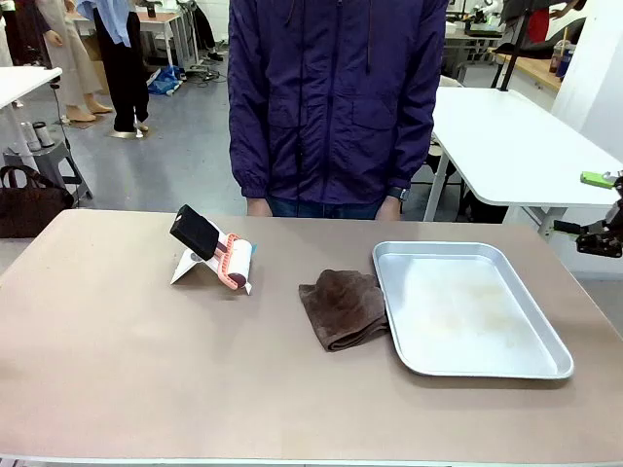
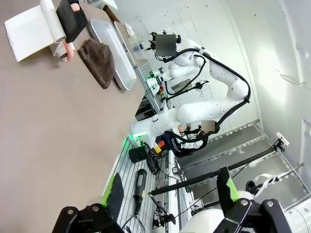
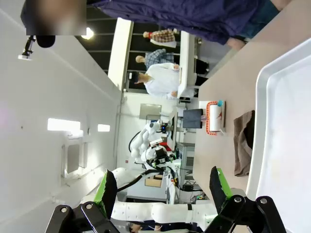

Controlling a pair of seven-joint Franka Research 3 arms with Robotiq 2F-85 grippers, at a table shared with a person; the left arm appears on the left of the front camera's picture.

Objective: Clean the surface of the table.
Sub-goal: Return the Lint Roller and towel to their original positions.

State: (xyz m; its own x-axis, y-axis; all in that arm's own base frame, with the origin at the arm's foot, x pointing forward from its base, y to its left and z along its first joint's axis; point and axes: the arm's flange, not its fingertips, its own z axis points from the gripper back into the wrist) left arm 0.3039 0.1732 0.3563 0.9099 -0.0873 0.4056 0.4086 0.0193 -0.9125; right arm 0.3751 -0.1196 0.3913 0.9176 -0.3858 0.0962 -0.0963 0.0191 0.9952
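Left wrist view: left gripper (image 2: 167, 196) fingers spread wide, nothing between the green pads (image 2: 115, 190), hanging off the near side of the table (image 2: 58, 126). Beyond them, a broad bare stretch of beige-brown top before the first object.

Right wrist view: right gripper (image 3: 160, 190) likewise wide apart and empty, held out past the table's right end; the rim of the metal tray (image 3: 257, 121) sits nearest it.

Front view: part of the right gripper (image 1: 602, 224) shows at the right edge, beside and above the table's end, touching nothing.

Things on the table (image 1: 146, 370):
- Metal tray (image 1: 428, 365), right of centre, empty, its right side near the table's right edge.
- Brown cloth (image 1: 341, 309), crumpled, lying against the tray's left rim.
- Lint roller (image 1: 234, 261) with a black handle, left of centre, propped up on a white stand (image 1: 185, 272), well apart from the cloth.

Person in a purple jacket (image 1: 336, 97) stands close at the far edge, centred, hands (image 1: 387, 208) low at the table's rim.

Open room: near strip of the top is bare, also the left end. Tray and cloth crowd the right-hand side.
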